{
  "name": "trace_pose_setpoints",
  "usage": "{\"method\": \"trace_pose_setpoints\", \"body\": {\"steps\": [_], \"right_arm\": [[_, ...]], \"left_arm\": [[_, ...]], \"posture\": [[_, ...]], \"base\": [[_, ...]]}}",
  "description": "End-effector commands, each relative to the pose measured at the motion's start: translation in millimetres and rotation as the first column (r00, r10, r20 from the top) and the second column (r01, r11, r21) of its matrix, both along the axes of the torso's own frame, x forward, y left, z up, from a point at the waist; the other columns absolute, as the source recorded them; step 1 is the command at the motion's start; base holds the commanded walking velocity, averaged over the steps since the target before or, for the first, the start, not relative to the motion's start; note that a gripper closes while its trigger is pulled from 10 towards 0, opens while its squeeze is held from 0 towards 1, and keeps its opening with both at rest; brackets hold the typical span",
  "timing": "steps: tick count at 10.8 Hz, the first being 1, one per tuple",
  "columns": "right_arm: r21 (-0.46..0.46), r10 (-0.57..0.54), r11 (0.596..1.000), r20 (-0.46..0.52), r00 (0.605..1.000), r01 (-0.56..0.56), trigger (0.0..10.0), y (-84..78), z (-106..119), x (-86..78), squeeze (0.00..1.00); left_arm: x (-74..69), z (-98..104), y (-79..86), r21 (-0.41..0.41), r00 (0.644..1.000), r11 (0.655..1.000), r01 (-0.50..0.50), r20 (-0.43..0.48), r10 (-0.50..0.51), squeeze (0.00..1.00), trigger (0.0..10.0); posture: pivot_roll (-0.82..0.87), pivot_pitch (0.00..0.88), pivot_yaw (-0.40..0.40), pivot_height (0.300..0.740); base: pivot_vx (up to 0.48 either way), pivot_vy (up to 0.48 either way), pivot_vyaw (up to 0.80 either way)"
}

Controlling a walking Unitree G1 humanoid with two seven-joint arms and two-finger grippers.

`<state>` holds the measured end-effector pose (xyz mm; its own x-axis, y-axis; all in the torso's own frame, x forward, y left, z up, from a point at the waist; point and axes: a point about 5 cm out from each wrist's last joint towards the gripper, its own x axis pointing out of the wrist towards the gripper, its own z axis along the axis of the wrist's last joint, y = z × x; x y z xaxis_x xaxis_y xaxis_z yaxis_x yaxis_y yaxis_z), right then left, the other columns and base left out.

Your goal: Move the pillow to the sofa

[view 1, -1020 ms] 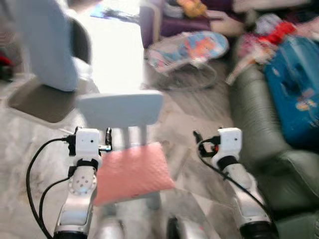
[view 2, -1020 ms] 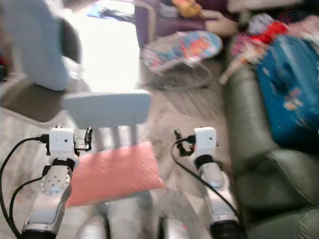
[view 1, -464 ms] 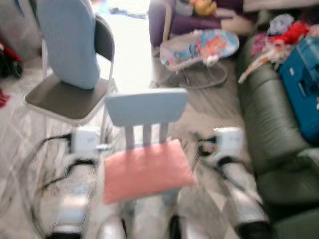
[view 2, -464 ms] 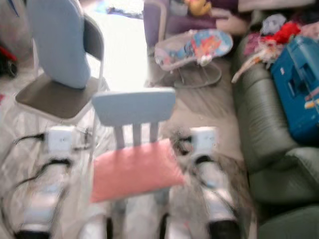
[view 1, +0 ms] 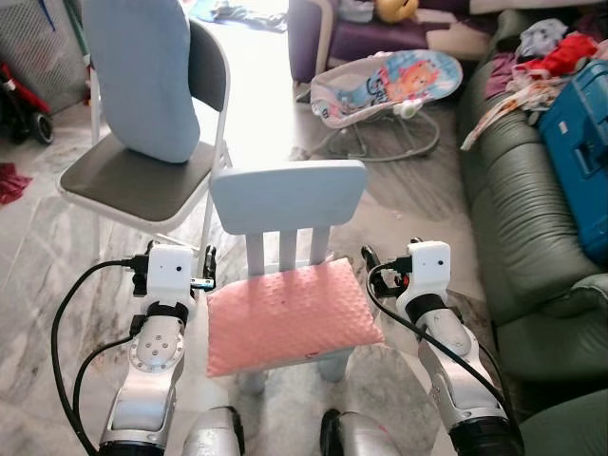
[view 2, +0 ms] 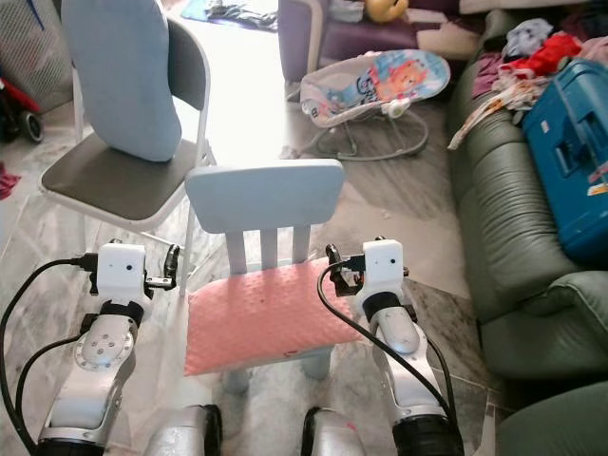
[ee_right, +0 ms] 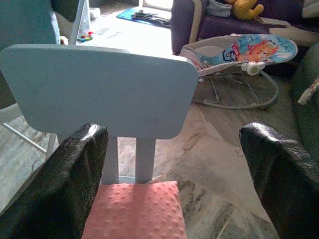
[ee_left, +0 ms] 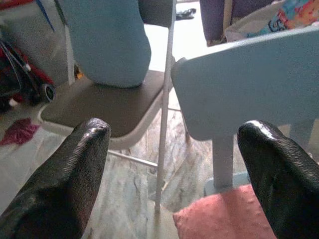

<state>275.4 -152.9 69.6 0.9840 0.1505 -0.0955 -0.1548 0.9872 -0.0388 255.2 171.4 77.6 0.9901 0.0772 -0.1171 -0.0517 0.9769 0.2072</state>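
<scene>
While both grippers flank it spread, pink pillow (view 1: 290,313) rests on small chair (view 1: 288,197).

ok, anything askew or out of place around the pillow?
Slightly. The pink pillow lies skewed on the small blue chair, its front edge overhanging the seat. Clothes are heaped on the green sofa beside a blue case.

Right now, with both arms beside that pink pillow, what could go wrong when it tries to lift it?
The pink pillow overhangs the small blue chair, so it might slide off. The open left gripper and right gripper flank it; closing in could nudge the light chair. The sofa already holds clutter.
</scene>
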Motion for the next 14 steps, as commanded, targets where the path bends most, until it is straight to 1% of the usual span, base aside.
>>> {"method": "trace_pose_setpoints", "body": {"steps": [1, 5, 9, 12, 14], "right_arm": [[-0.01, -0.027, 1.0, -0.021, 0.999, 0.026, 10.0, -6.0, -3.8, -1.0, 0.0], [-0.005, -0.018, 1.0, -0.027, 0.999, 0.018, 10.0, -5.2, -4.8, -2.7, 0.0], [-0.003, -0.013, 1.0, -0.024, 1.0, 0.013, 10.0, -3.9, -4.3, -1.6, 0.0], [-0.002, -0.011, 1.0, -0.025, 1.0, 0.011, 10.0, -3.3, -4.7, -1.3, 0.0], [-0.002, -0.007, 1.0, -0.028, 1.0, 0.007, 10.0, -2.4, -5.6, -1.6, 0.0]], "left_arm": [[-3.5, -4.1, -3.0, 0.007, 0.999, 1.0, 0.021, -0.026, -0.021, 0.0, 10.0], [-6.3, -6.9, -1.2, 0.019, 0.999, 1.0, 0.005, -0.039, -0.004, 0.0, 10.0], [-5.6, -6.9, -0.7, 0.02, 0.999, 1.0, -0.001, -0.04, 0.002, 0.0, 10.0], [-4.5, -4.1, -0.5, 0.03, 1.0, 0.999, -0.012, -0.02, 0.013, 0.0, 10.0], [-4.5, -2.0, 2.7, 0.055, 0.999, 0.998, -0.038, -0.006, 0.038, 0.0, 10.0]], "posture": [[0.04, 0.138, -0.073, 0.74], [0.04, 0.142, -0.078, 0.698], [0.04, 0.144, -0.078, 0.624], [0.04, 0.145, -0.076, 0.624], [0.04, 0.145, -0.078, 0.624]], "base": [[0.0, 0.0, 0.0], [0.0, 0.0, 0.0], [0.0, 0.0, 0.0], [0.0, 0.0, 0.0], [0.0, 0.0, 0.0]]}}
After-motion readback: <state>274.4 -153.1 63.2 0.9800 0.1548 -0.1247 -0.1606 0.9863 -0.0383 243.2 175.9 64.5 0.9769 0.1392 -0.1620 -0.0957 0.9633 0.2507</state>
